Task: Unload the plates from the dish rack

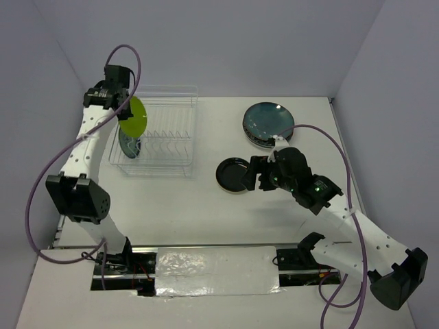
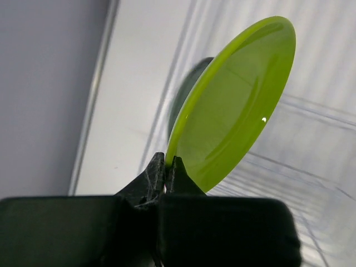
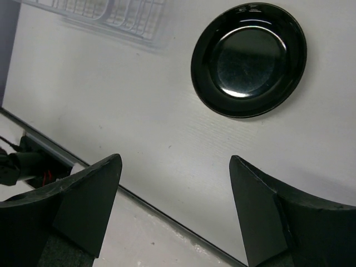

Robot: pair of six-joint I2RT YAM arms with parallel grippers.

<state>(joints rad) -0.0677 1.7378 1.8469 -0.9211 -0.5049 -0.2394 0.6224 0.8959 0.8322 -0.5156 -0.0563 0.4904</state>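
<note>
**Green plate up on edge over the rack, left claw pinching its rim**

The left claw (image 2: 166,168) is pinched narrow on the lower rim of the green plate (image 2: 233,105). The plate stands on edge and leans away from the fingers, so its broad face runs up and outward from the grip. From above, it hangs over the left end of the dish rack (image 1: 168,133) and looks lifted out of the tines. A bluish plate (image 1: 129,142) stands in the rack just below it.

The right claw (image 3: 175,167) is spread wide and holds nothing. It sits just beside the black plate (image 3: 248,58), which lies flat on the table (image 1: 206,205). A stack of plates (image 1: 267,122) rests farther back on the right.

The left arm is the nearer one to the rack, and the right arm is well apart from it. The set-down area lies to the right of the held plate. By my reading, the carry has to go that way and lay the plate flat, without knocking the plate below.
</note>
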